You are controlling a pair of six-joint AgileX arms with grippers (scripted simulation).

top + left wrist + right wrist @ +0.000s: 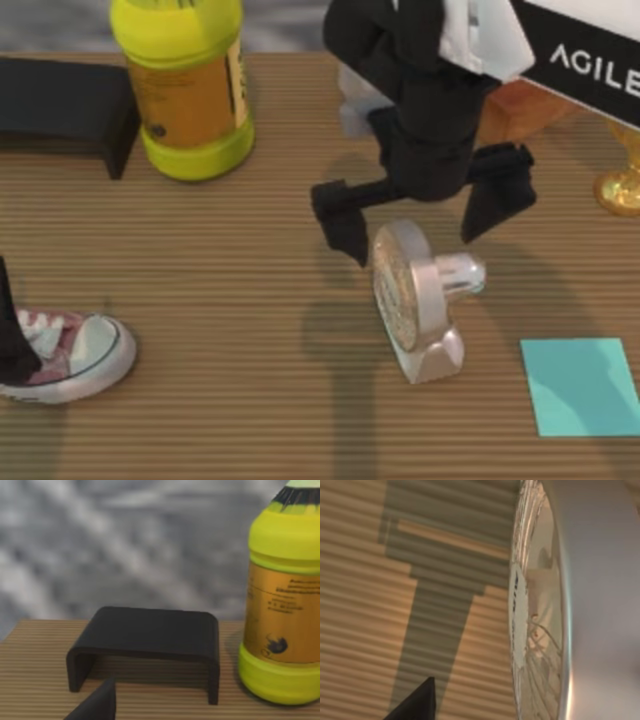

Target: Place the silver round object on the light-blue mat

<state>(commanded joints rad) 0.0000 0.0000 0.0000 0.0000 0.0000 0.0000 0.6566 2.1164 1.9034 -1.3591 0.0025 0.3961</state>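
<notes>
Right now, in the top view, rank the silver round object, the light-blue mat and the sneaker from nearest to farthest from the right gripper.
1. The silver round object, just below the open right gripper, mid-table.
2. The light-blue mat, at the table's lower right.
3. The sneaker, at the far lower left.

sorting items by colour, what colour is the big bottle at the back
Bright yellow bottle with an orange-gold label; the left wrist view shows it best.

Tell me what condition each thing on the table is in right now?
silver round object: upright on its foot, not held
light-blue mat: flat, bare
right gripper: jaws open, above the disc
yellow bottle: standing, capped
sneaker: resting on its sole
black stand: standing upright
</notes>
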